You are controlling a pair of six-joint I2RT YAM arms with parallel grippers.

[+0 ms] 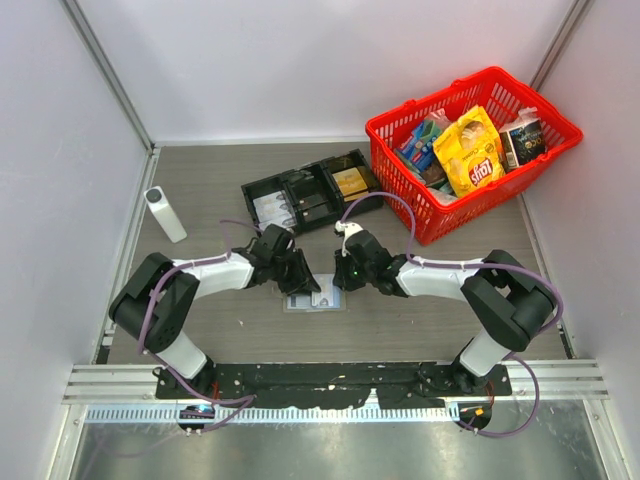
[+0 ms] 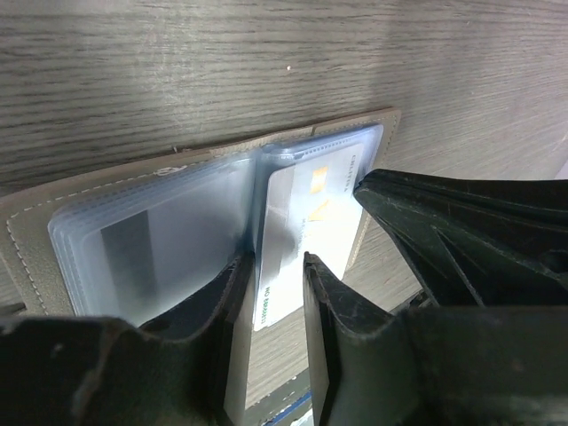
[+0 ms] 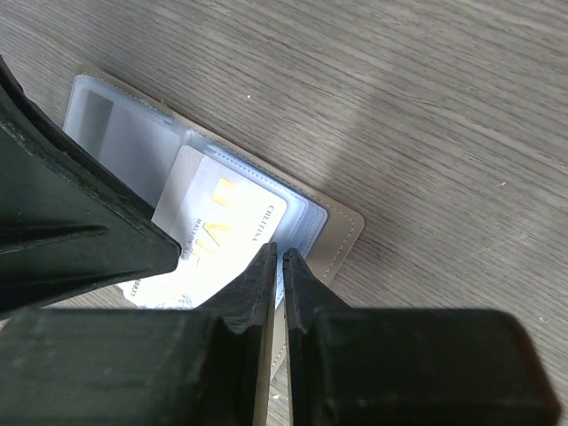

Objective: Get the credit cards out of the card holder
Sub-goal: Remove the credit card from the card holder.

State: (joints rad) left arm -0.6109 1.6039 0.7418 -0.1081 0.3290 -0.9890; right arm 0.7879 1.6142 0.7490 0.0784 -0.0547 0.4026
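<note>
The card holder (image 1: 318,298) lies open on the table between my two grippers, a grey-tan cover (image 2: 53,209) with clear plastic sleeves (image 2: 151,231). A whitish credit card (image 2: 311,213) with gold print sticks partly out of a sleeve; it also shows in the right wrist view (image 3: 222,222). My left gripper (image 2: 273,262) is open by a narrow gap, its fingers straddling the card's protruding end. My right gripper (image 3: 279,251) is shut on the sleeve edge of the card holder (image 3: 342,231). From above, the left gripper (image 1: 297,272) and the right gripper (image 1: 345,272) nearly touch over the holder.
A long black compartmented tray (image 1: 310,195) lies behind the grippers, with a gold flat rectangle (image 1: 350,181) in it. A red basket (image 1: 375,130) full of snack packs stands at the back right. A white upright bottle (image 1: 165,213) stands at the left.
</note>
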